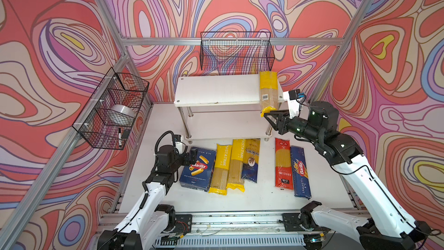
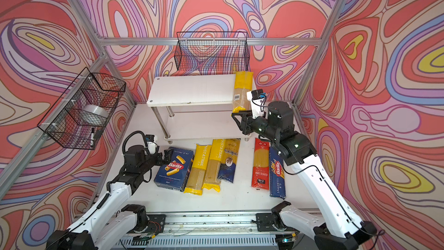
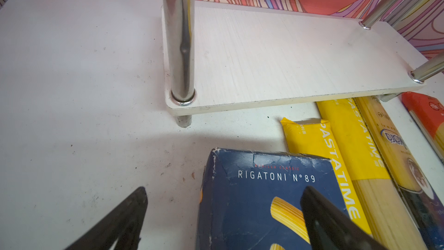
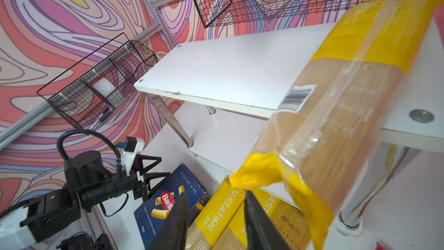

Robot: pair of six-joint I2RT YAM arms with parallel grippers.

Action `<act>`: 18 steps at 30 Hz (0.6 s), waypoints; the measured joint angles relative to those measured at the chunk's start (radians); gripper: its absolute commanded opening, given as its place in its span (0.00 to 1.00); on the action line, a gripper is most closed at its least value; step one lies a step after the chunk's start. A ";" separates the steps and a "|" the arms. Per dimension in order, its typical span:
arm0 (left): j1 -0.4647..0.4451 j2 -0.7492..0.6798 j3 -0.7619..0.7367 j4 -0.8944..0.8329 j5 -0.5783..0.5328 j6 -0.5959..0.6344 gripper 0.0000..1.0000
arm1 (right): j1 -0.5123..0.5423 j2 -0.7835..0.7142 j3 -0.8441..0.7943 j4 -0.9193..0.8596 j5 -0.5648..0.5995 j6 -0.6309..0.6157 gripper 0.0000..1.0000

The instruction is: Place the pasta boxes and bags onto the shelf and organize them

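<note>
**One spaghetti bag on the top board, six packs on the table**

The left gripper (image 3: 224,188) is spread wide at the far left corner of the wide dark blue Barilla rigatoni carton (image 1: 197,169). One finger is over the carton, the other over the white table (image 1: 259,196). Just beside the carton lie the first yellow-and-clear spaghetti bag (image 1: 221,168), the second yellow-and-clear spaghetti bag (image 1: 236,164) and the gold-and-navy bag (image 1: 251,161). After a gap, the red-and-clear bag (image 1: 283,164) and the narrow dark blue Spaghetti n.5 box (image 1: 300,171) lie side by side. Behind them, the small white two-tier shelf with chrome legs (image 1: 216,90) carries the third yellow-and-clear spaghetti bag (image 1: 268,92) on the right end of its top board, the bag's near end overhanging the front edge. The right gripper (image 4: 215,193) sits just at that end, jaws parted, nothing between them.
</note>
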 measured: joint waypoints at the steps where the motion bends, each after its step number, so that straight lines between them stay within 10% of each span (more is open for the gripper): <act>1: 0.000 0.000 0.000 0.000 0.001 0.000 1.00 | 0.006 -0.017 0.000 -0.022 0.002 -0.010 0.41; 18: -0.093 -0.039 -0.084 0.172 0.244 -0.095 1.00 | 0.084 -0.236 -0.364 -0.222 0.128 0.003 0.49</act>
